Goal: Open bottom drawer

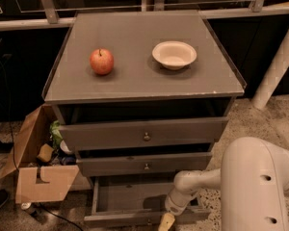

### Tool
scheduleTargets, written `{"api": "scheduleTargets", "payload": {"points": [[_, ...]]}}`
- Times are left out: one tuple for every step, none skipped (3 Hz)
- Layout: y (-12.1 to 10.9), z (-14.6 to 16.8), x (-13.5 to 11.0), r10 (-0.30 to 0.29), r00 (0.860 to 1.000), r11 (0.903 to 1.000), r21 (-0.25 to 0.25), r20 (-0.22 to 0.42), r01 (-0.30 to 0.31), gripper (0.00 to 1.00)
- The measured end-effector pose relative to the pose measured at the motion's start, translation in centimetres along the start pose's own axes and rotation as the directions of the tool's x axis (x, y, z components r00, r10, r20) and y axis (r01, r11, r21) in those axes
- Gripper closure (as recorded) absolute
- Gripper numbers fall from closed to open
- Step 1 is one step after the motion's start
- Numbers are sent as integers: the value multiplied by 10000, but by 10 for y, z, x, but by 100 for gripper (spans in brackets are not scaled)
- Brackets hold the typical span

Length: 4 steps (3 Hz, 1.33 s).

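Speckled stone floor (260, 121) is lying around a dull grey wooden cabinet (216, 107) with three drawers, and dark panels are standing behind it. On its flat grey worktop (135, 32) a round red apple (102, 61) is sitting at the left and a shallow cream-coloured bowl (174, 55) at the right, well apart. The tallest grey drawer front (111, 134) and the mid-sized grey drawer front (111, 166) are each showing a small brass knob. Below them the bottom drawer (125, 196) is standing pulled out, with its bare inside showing. The robot's thick white arm (253, 186) is reaching in from the lower right. Its gripper (165, 222) is hanging at the front edge of this drawer, right of centre. I cannot tell if it is grasping or released. An open brown cardboard box (41, 184) is lying on the floor just beside the cabinet's left side.
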<state>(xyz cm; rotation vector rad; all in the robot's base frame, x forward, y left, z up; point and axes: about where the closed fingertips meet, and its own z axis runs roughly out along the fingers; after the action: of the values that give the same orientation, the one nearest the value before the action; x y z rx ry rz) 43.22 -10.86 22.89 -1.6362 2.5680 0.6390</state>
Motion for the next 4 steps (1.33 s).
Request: {"api": "scheduleTargets", "payload": {"points": [[-4,13,0,-169,9998,9997,-195,42,170,0],[-2,39,1,-425,9991,9967,-689,-60,420,0],[-2,39,1,-425,9991,9967,-689,-63,420,0],[-5,49,0,-388,9978,9965,-757,-536,346,0]]}}
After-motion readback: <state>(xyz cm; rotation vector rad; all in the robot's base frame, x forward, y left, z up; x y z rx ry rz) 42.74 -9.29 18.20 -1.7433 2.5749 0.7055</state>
